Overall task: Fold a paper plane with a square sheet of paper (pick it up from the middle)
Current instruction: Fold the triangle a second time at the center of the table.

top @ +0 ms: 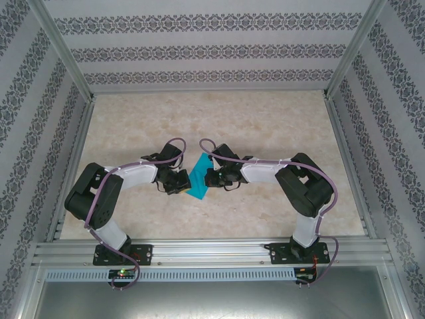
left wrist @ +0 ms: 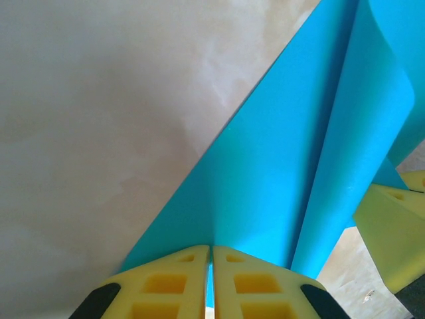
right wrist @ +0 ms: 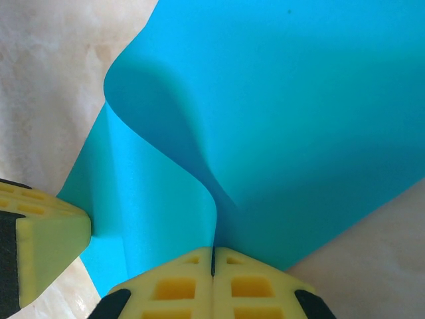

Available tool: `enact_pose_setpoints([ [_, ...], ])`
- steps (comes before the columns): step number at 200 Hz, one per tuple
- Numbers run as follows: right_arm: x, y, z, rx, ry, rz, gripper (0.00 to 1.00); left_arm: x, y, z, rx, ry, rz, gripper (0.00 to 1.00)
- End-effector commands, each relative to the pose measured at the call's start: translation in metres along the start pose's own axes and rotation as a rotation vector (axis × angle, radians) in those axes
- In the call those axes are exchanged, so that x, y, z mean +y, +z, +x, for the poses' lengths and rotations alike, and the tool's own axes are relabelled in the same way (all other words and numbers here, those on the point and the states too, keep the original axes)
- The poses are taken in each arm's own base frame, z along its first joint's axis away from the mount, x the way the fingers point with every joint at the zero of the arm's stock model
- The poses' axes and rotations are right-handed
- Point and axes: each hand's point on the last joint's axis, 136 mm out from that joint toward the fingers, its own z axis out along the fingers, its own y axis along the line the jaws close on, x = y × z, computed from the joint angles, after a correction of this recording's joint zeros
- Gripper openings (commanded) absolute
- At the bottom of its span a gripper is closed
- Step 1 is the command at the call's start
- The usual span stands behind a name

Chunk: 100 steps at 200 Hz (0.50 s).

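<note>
**Asker:** Where is the paper, and who has it?

**Me:** The square sheet of paper (top: pixel 198 178) sits between my two arms, about mid-bench (top: pixel 265 126). My left tool (left wrist: pixel 210 266) is still slightly open around one edge and my right tool (right wrist: pixel 213 260) is pinched shut on the other side. Only the right one grips the sheet.

**Asker:** Which step is that?

**Me:** An early fold, I judge. The sheet is bowed into a soft curl with no sharp crease that I can make out, so it is far from a finished dart.

**Asker:** And next?

**Me:** Bring the two halves edge on edge, then lay the curl on the bench and press it flat. Thin paper calls for both tools to move in step — pulling apart could tear it, and a skewed approach would leave a crooked crease.

**Asker:** What do the views add to each other?

**Me:** From above I get the place: a small teal patch between the tools. The wrist views give the shape. The right one shows the rolled-over flap with my left tool's yellow finger beside it, and the left one shows two layers running away from my fingers. Whether the sheet's lower corner touches the bench — I cannot tell.
</note>
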Motion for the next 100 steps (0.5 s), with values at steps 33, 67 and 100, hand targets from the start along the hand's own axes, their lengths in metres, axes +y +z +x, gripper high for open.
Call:
enact_pose_setpoints([
  [33, -0.012, 0.005, 0.003, 0.020, 0.006, 0.055, 0.02, -0.014, -0.017, -0.005, -0.039, 0.063, 0.013, 0.17],
  [67, -0.014, 0.007, 0.005, 0.025, 0.009, 0.059, 0.02, -0.035, -0.041, -0.017, -0.119, 0.096, 0.059, 0.18],
  [100, -0.013, 0.007, 0.005, 0.027, 0.010, 0.054, 0.02, -0.050, -0.046, -0.026, -0.144, 0.094, 0.114, 0.16],
])
